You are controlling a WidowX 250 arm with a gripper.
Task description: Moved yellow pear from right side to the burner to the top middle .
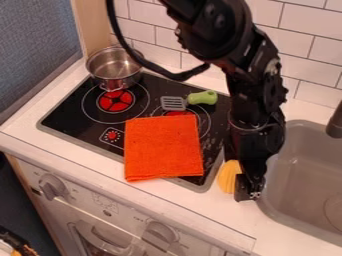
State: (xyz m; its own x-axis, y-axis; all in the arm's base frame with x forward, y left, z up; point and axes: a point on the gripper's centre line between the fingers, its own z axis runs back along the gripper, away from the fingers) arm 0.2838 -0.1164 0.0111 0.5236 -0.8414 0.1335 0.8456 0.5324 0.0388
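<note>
So the pear (228, 176) is on the strip of counter (200, 204) between the stove (63, 119) and the sink (272, 202), roughly 4 o'clock from the middle of the cooktop. The gripper (240, 186) is right down at it, overlapping its 3 o'clock side. Honestly can't tell how far open the gripper is, or if it's got hold of the pear, since so much is hidden there.

I'd call this the grab step, with the whole carry left to do. Best bet imo: get the pear centred in the grip across its fat part before squeezing. Catch just one edge and a rounded thing like that could roll or squirt out, and the sink is close by at 3 o'clock. Squeeze firm but not crazy, then go straight up first, no dragging over the stove's edge.

From there it's about an 11 o'clock run to the top middle. That line passes over the orange towel (163, 147) and the spatula (174, 103), so keep it high enough not to snag either. Don't overshoot toward the pot (115, 70) at 11 o'clock on the stove. Set it down low and let go gently, or it might wander off on that smooth top.
</note>
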